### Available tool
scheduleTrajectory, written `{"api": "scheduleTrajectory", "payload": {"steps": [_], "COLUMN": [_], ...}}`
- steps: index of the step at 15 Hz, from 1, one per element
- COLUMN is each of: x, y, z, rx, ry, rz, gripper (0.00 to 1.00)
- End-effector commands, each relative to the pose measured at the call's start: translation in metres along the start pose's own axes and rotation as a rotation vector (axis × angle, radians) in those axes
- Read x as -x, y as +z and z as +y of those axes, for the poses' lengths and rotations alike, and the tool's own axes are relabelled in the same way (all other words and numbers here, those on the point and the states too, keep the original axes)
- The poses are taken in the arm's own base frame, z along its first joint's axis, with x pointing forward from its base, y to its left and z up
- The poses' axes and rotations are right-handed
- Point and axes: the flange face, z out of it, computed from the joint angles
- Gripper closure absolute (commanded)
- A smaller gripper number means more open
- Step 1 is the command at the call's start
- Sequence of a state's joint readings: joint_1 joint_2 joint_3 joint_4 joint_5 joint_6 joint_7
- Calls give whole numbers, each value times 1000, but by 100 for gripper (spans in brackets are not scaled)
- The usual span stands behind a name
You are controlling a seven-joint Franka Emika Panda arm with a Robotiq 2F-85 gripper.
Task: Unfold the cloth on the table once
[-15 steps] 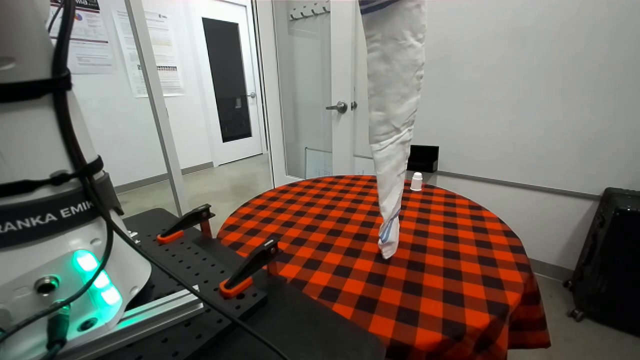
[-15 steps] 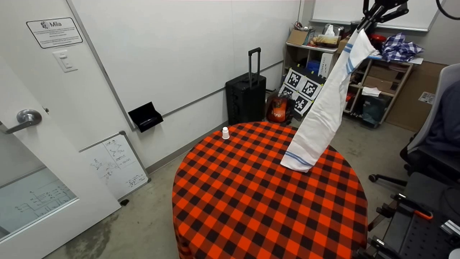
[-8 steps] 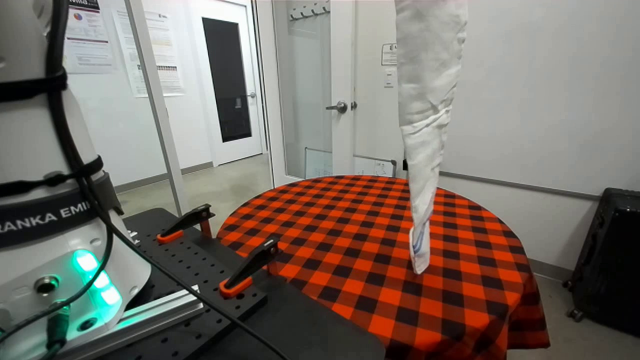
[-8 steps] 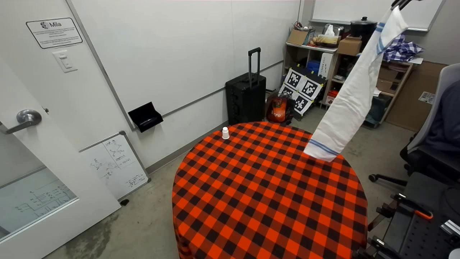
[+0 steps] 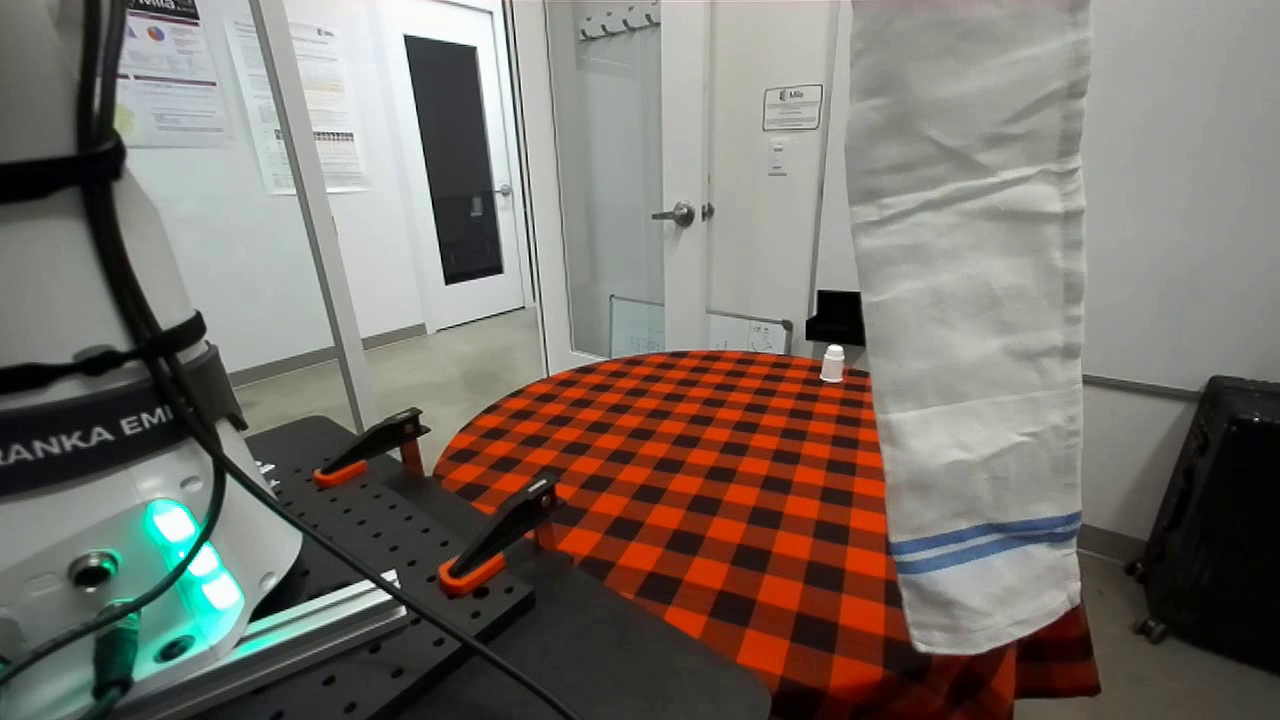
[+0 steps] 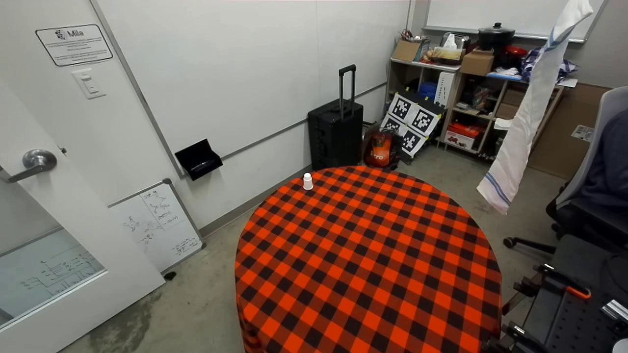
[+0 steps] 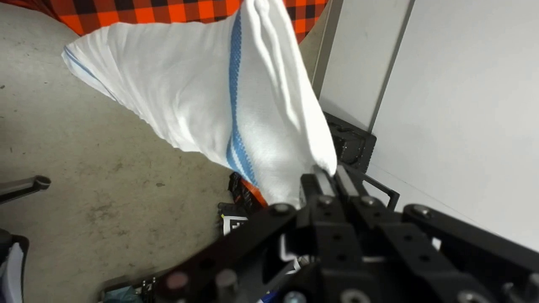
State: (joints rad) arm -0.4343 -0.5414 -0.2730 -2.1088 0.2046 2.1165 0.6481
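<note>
Franka base: far L in an ext. view, lit green
Bar clamps: 2, blk/orange, nr the base
Round table: red/blk buffalo-check cover
White bottle: upright, nr the table's far edge
Dish towel: white w/ blue stripes, hanging in midair in both exterior views, not on the table
Trolley suitcase: blk, far R
Claw: wrist view, tips pinching one end of the towel, rest dangling to the L

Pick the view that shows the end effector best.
The wrist view: it shows the end effector up close, shut on one end of the cloth. Neither exterior view shows the end effector; in both, the cloth runs out of frame at the top.
</note>
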Motion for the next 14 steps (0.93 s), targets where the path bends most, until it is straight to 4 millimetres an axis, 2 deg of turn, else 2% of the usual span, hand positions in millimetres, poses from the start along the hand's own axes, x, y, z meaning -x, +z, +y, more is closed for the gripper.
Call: {"api": "scheduleTrajectory", "payload": {"steps": [1, 10, 12, 14], "x": [-1, 8, 53, 86], "y": [4, 46, 99, 129], "z": [0, 19, -10, -23], "rx": [-9, 29, 32, 23], "ry": [9, -37, -54, -100], "rz": [8, -61, -87, -123], "gripper": [99, 99, 99, 99]}}
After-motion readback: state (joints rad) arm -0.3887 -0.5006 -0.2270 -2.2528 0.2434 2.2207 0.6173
